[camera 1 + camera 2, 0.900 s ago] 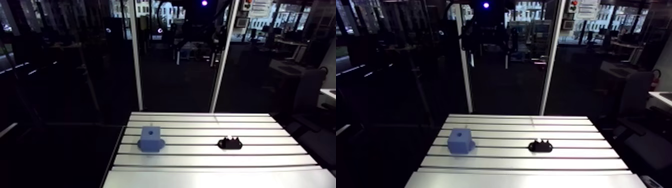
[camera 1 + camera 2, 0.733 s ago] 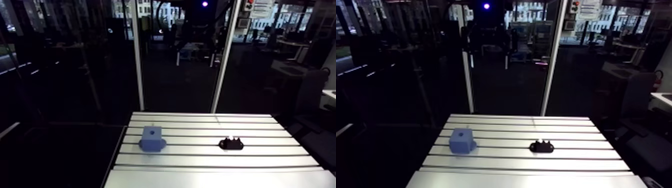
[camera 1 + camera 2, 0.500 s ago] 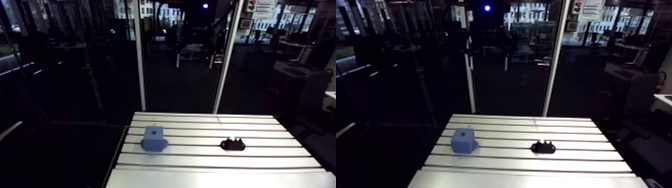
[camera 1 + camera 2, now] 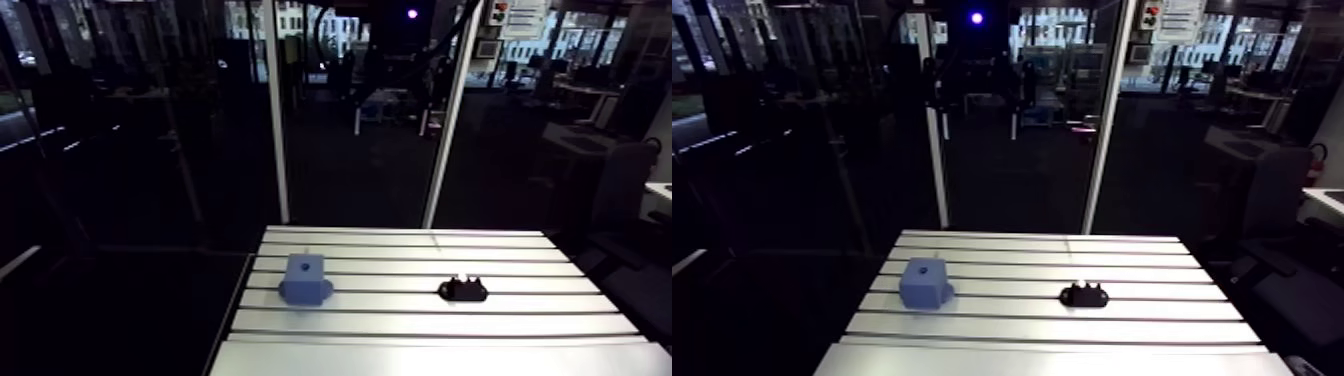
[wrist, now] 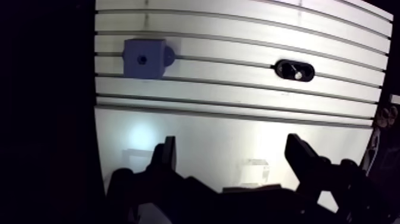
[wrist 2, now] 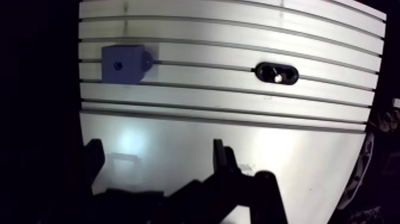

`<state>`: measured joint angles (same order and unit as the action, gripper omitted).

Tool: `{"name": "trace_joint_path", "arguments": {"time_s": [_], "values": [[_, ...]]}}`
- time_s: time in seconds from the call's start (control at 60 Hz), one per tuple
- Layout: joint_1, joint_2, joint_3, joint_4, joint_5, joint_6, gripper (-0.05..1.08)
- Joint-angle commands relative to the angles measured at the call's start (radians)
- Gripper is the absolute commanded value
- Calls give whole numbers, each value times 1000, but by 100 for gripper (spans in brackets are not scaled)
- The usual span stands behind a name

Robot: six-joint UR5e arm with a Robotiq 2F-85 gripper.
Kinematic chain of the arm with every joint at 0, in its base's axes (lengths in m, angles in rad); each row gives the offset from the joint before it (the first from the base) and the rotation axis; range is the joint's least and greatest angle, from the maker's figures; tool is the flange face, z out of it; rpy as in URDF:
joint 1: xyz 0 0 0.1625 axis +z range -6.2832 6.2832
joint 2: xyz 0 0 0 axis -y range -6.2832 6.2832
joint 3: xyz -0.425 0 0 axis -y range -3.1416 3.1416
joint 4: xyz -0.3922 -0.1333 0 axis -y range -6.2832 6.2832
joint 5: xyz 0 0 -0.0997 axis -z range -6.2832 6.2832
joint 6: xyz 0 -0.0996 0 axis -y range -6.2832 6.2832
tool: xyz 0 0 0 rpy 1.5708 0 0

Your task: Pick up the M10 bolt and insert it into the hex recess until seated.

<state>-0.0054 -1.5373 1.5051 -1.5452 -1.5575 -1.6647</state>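
A blue block with a small hole in its top face stands on the left part of the slotted table. To its right lies a black oval holder. In the wrist view a bright metal bolt sits in that holder. My gripper hovers high over the table's smooth near strip, well short of both things. It is open, its two dark fingers wide apart with nothing between them. The blue block lies ahead toward one side and the holder ahead toward the other. The arm view shows the gripper at the top.
The table's left edge drops into darkness. Two white upright posts rise behind the table's far edge.
The arm view has shifted slightly, so the camera moved. The blue block and the black holder stay where they were on the table.
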Motion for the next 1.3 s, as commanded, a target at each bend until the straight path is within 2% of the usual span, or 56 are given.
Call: {"name": "trace_joint_path", "arguments": {"time_s": [0.017, 0.15, 0.25, 0.283, 0.4, 0.55, 0.683, 0.8, 0.867, 0.95, 1.067, 1.3], "values": [[-26, -2, 6, -20, -2, -8, 1], [-44, -2, 17, -22, -2, -62, 1], [-82, -8, 28, -22, 0, -90, 1], [-112, -12, 41, -40, 0, -97, 1], [-136, -14, 73, -111, 0, -102, 1], [-159, -14, 103, -141, -1, -135, 1], [-225, -17, 153, -197, 0, -191, 1], [-249, -17, 181, -249, -2, -211, 1], [-258, -15, 199, -269, -5, -213, 1], [-289, -13, 223, -286, -16, -217, 1], [-330, -13, 267, -332, -14, -218, 1], [-344, -1, 365, -476, -12, -218, 1]]}}
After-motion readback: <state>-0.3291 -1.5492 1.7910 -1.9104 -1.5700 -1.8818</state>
